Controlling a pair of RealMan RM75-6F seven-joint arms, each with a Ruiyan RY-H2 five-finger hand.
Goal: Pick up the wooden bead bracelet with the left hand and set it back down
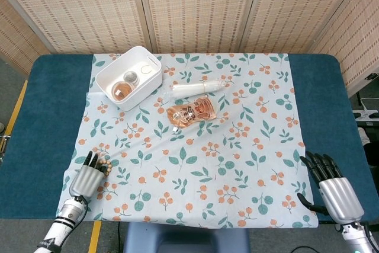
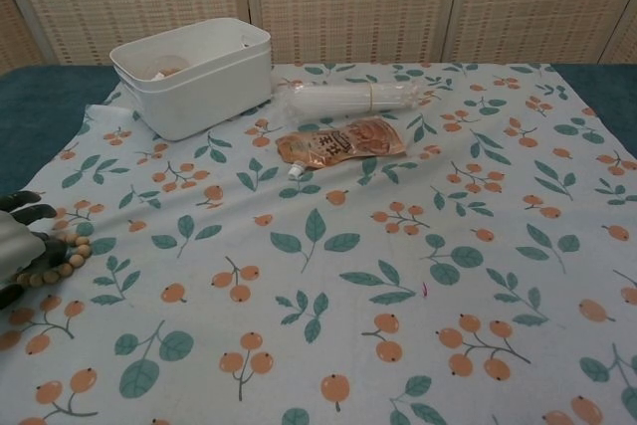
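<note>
The wooden bead bracelet (image 1: 104,163) rests on the floral cloth near its front left corner. My left hand (image 1: 87,177) reaches over it from the table edge. In the chest view the bracelet (image 2: 62,254) loops out to the right of the left hand (image 2: 14,249), with dark fingertips above and below the beads, so the hand grips it. Part of the loop is hidden under the hand. My right hand (image 1: 333,189) hangs at the front right off the cloth, fingers apart, holding nothing.
A white box (image 1: 148,75) with small jars stands at the back left. A clear wrapped roll (image 1: 198,87) and an orange pouch (image 1: 190,112) lie mid-table. The floral cloth (image 1: 237,164) covers a blue table (image 1: 47,111).
</note>
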